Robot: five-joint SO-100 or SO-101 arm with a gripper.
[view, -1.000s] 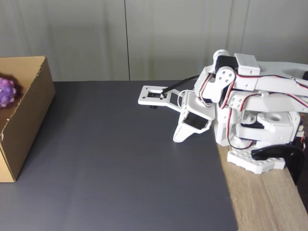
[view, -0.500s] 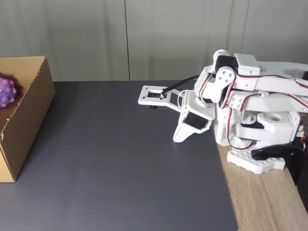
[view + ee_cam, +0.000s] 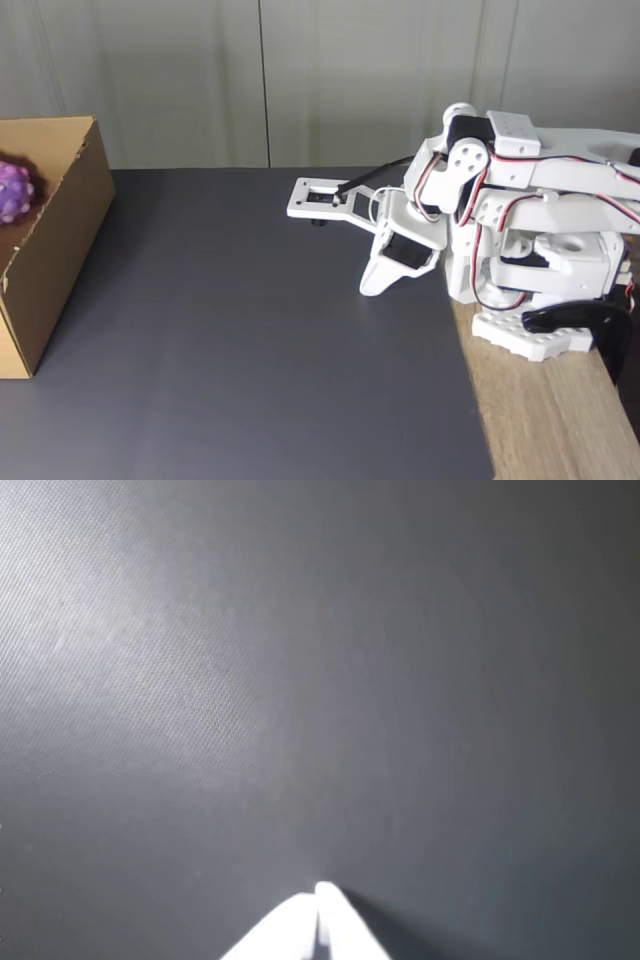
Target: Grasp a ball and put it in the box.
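The purple knobbly ball (image 3: pixel 14 192) lies inside the brown cardboard box (image 3: pixel 62 238) at the far left of the fixed view, partly cut off by the frame edge. The white arm is folded low at the right. Its gripper (image 3: pixel 369 289) points nearly level over the dark mat, far from the box. In the wrist view the gripper (image 3: pixel 320 892) comes up from the bottom edge, its two white fingers pressed together with nothing between them.
A dark grey mat (image 3: pixel 250 350) covers most of the table. Bare wood (image 3: pixel 550 420) shows at the right, where the arm's base (image 3: pixel 540 340) is clamped. A grey wall stands behind.
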